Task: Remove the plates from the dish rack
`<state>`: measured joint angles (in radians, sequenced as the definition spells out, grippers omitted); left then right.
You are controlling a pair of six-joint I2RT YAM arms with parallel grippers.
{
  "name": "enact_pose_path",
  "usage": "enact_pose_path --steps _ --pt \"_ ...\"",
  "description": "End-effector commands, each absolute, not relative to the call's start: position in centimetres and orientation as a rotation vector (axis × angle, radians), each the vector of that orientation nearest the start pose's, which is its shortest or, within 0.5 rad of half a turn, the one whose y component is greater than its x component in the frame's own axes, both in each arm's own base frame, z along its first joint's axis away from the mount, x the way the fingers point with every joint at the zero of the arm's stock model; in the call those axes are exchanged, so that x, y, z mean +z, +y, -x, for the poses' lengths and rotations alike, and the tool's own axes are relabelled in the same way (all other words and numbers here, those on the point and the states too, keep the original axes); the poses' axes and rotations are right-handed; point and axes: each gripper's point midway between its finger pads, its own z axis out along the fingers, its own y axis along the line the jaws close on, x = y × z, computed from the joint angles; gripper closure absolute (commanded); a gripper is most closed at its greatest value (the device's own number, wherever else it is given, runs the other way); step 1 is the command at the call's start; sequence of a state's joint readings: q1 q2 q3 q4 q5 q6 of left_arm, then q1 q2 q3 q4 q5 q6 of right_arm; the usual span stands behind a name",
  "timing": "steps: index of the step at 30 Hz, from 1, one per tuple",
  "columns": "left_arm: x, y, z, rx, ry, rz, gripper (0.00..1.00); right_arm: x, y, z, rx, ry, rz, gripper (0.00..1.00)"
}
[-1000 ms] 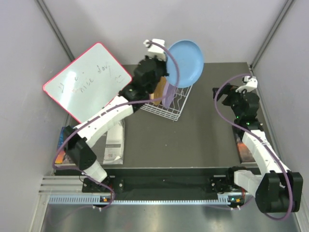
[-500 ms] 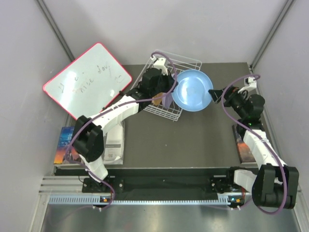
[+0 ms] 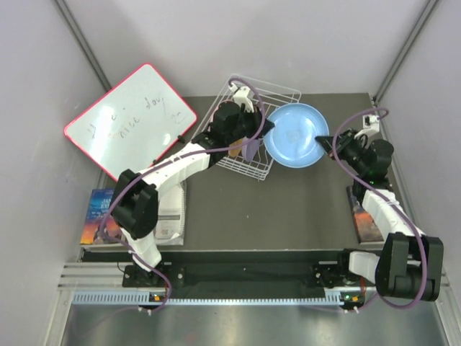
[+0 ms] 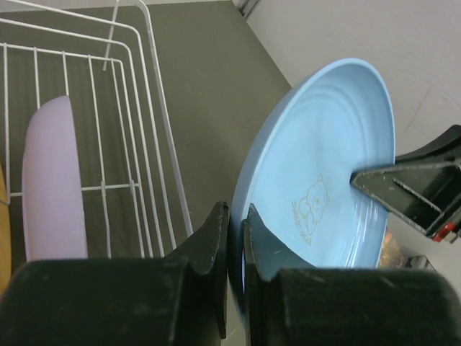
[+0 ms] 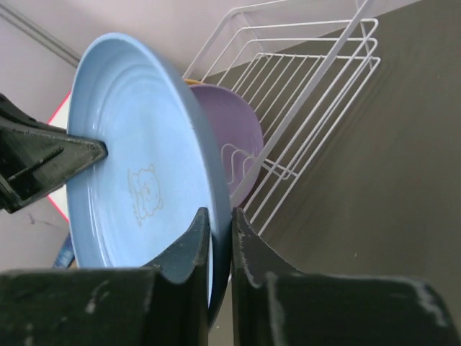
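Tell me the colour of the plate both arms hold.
Light blue; the plate shows best in the left wrist view.

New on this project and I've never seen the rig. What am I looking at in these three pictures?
Two robot arms are bolted at the near edge of a table. One picture looks down from above; the other two come from a camera on each wrist. On the table stands a white wire dish rack with a lilac plate and an orange plate on edge in it; a red-framed whiteboard sits far left. The light blue plate is out of the rack, held up beside it: the left hand pinches one edge, the right hand the opposite edge, both closed.
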<state>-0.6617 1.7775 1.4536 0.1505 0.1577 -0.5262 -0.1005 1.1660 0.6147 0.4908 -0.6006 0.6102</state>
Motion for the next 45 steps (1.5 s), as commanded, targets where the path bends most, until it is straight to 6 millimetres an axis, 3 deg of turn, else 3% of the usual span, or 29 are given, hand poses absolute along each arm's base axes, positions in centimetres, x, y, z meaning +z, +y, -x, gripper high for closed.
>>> enact_pose_path --steps 1,2,3,6,7,9,11,14,17,22,32,37,40,42,45 --pt "30.7 -39.1 -40.8 -1.101 1.703 -0.263 0.97 24.9 6.9 -37.1 0.834 1.615 -0.107 1.00" --pt "30.6 -39.2 -40.8 -1.101 1.704 -0.269 0.87 25.1 5.9 -36.9 0.808 1.602 -0.128 1.00" --pt "30.4 -39.2 -40.8 -1.094 1.706 -0.277 0.60 24.9 5.2 -36.8 0.787 1.604 -0.159 1.00" --pt "29.8 -38.7 -41.1 -1.057 1.713 -0.296 0.36 25.5 1.5 -36.5 0.645 1.573 -0.274 1.00" --pt "29.7 -38.5 -41.3 -1.042 1.714 -0.293 0.27 24.6 -0.1 -36.4 0.573 1.600 -0.337 1.00" --pt "29.8 -37.6 -41.7 -0.999 1.702 -0.300 0.21 25.1 -2.8 -36.0 0.476 1.581 -0.403 1.00" --pt "30.2 -36.6 -42.1 -0.948 1.679 -0.303 0.21 24.2 -5.1 -35.6 0.400 1.605 -0.473 1.00" --pt "30.1 -34.7 -43.0 -0.828 1.674 -0.296 0.20 22.2 -7.0 -35.6 0.353 1.662 -0.540 1.00" --pt "29.8 -33.1 -43.6 -0.724 1.676 -0.294 0.20 20.1 -8.0 -36.2 0.367 1.718 -0.584 1.00" --pt "28.3 -31.0 -44.3 -0.610 1.695 -0.266 0.21 17.2 -7.4 -38.1 0.485 1.776 -0.604 1.00" --pt "26.6 -30.6 -44.1 -0.594 1.717 -0.273 0.22 12.8 -8.5 -41.0 0.529 1.834 -0.665 1.00" --pt "27.1 -31.1 -43.5 -0.632 1.711 -0.291 0.24 10.0 -8.6 -42.1 0.558 1.897 -0.697 0.78" --pt "27.4 -31.2 -43.2 -0.624 1.711 -0.303 0.25 9.1 -8.7 -42.2 0.564 1.911 -0.716 0.61" --pt "27.2 -31.3 -43.0 -0.601 1.713 -0.310 0.25 9.1 -8.7 -42.2 0.555 1.914 -0.709 0.43" --pt "26.9 -31.6 -42.6 -0.552 1.707 -0.338 0.25 9.4 -8.9 -42.2 0.515 1.916 -0.696 0.37"
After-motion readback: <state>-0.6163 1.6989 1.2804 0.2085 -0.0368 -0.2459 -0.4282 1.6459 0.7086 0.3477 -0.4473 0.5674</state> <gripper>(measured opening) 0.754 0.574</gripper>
